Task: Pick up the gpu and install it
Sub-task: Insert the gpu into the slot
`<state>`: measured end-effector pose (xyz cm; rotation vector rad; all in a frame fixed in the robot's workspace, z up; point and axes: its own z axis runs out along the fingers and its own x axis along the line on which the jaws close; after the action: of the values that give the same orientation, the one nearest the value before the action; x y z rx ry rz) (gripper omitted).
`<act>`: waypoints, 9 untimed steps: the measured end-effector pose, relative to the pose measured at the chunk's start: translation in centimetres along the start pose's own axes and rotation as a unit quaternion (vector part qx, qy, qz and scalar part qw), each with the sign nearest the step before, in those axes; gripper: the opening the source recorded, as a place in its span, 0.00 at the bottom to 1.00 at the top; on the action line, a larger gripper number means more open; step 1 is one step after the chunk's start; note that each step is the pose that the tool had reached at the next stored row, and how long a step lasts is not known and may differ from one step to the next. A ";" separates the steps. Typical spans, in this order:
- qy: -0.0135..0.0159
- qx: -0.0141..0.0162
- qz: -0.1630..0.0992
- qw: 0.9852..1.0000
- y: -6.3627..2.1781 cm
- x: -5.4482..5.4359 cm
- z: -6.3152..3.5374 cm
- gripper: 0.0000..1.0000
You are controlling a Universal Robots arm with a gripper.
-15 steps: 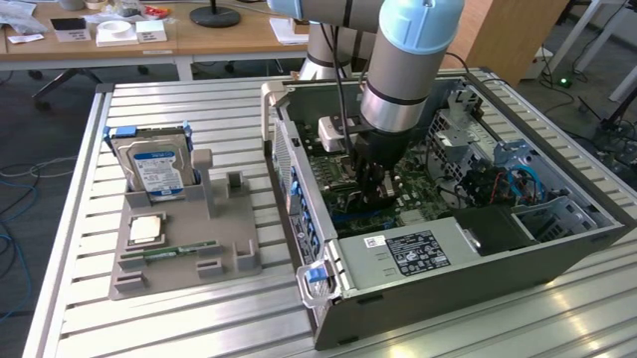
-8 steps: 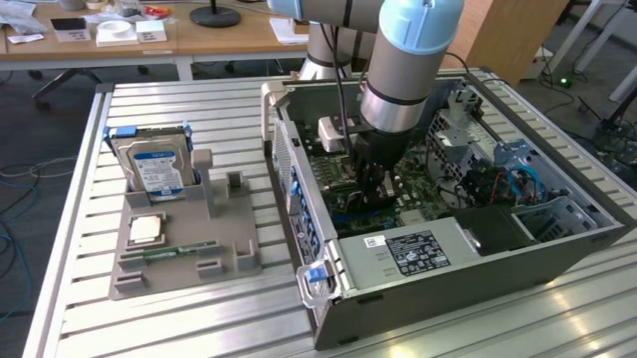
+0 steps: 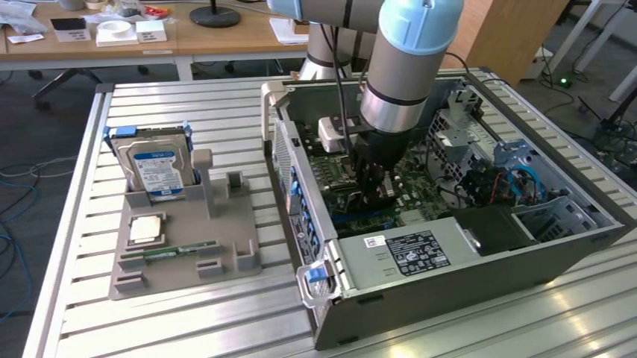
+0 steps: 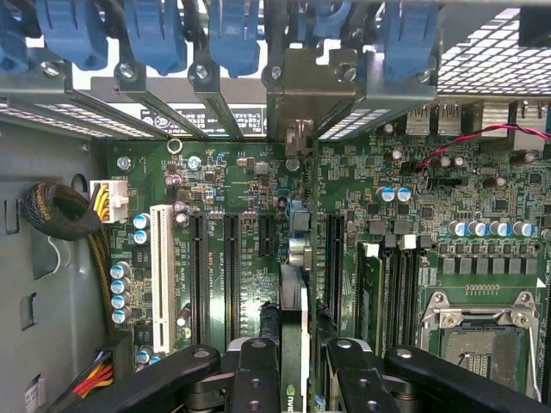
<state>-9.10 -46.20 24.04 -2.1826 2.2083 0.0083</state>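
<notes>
- We see the robot arm (image 3: pixel 398 82) reaching straight down into the open computer case (image 3: pixel 448 283), which lies on its side on the slatted aluminium table (image 3: pixel 199 328).
- The gripper (image 4: pixel 293 379) sits low over the motherboard (image 4: pixel 482 198), its two black fingers (image 4: pixel 258 379) partly closed and clamped edge-on around the gpu (image 4: pixel 294 331).
- From the wrist view, the card stands on edge between the fingers, running away toward its pale metal end bracket (image 4: pixel 306 90) at the rear slot openings of the case.
- The bracket sits in line with one rear opening, with the blue retention clips (image 4: pixel 155 34) ranged just above it.
- The card lies along the motherboard between the black expansion slots (image 4: pixel 231 258) on one side and another black slot (image 4: pixel 333 267) on the other; we cannot tell whether its edge is fully seated.
- Beside that, the RAM slots (image 4: pixel 392 284) and the bare CPU socket (image 4: pixel 482 335) are exposed.
- On the exterior view's left, the grey parts holder (image 3: pixel 184 239) stands well apart from the case, holding the hard drive (image 3: pixel 157 168) with its blue label upright, a CPU (image 3: pixel 146 229) and a narrow green RAM stick (image 3: pixel 177 252).
</notes>
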 end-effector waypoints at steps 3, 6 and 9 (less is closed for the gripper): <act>0.000 0.000 0.000 1.000 0.01 0.0 0.05 0.26; 0.000 0.000 0.000 1.000 0.02 0.0 0.07 0.26; 0.000 0.000 0.000 1.000 0.03 0.0 0.13 0.26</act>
<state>-9.13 -46.20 23.91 -2.1823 2.2079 0.0086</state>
